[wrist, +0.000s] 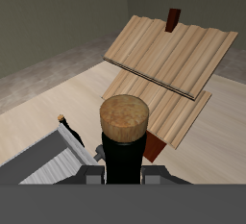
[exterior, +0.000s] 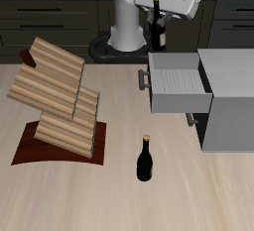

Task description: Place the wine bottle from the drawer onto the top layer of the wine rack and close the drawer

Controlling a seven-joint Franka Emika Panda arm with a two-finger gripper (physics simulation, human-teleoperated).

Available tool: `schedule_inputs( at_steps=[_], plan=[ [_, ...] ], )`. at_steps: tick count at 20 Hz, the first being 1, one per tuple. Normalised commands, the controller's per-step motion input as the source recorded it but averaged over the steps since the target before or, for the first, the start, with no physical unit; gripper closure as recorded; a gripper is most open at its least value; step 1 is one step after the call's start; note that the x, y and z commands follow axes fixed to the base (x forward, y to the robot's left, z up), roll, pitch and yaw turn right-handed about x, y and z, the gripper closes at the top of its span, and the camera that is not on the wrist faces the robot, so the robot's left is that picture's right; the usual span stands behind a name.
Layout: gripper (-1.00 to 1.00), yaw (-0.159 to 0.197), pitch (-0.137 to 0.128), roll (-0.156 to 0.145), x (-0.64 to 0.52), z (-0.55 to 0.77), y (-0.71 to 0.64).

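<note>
1. Pale wood table (exterior: 198, 190) in a dark kitchen; grey cabinet (exterior: 230, 101) at one side, its drawer (exterior: 179, 84) pulled open, no bottle seen inside.
2. Wine rack (exterior: 60, 96) stands well apart; top layer (exterior: 55, 58) bare.
3. Gripper (exterior: 159, 25) pinches wine bottle (exterior: 156, 22), lifted high behind the drawer.
4. Twin bottle (exterior: 145, 161) upright near the front edge.
5. Judgement: pickup done; placing and closing remain.

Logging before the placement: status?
End effector shut on wine bottle, lifted above table. Drawer open. Wine rack top layer bare. Twin bottle near front edge.
</note>
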Motion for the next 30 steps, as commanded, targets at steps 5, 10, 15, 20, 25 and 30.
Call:
schedule_inputs(
  at_steps=[5, 10, 15, 20, 25, 30],
  plan=[
    [1.0, -0.13, 0.013, 0.033, -0.02, 0.03, 0.1],
    [1.0, -0.098, 0.006, 0.062, -0.06, 0.01, 0.18],
    [1.0, -0.064, 0.029, 0.181, 0.05, 0.01, 0.28],
    [1.0, -0.082, 0.052, 0.19, 0.13, -0.03, 0.29],
    [1.0, -0.09, 0.03, 0.167, 0.12, 0.06, 0.34],
    [1.0, -0.041, 0.014, 0.138, 0.1, 0.07, 0.29]
  ],
)
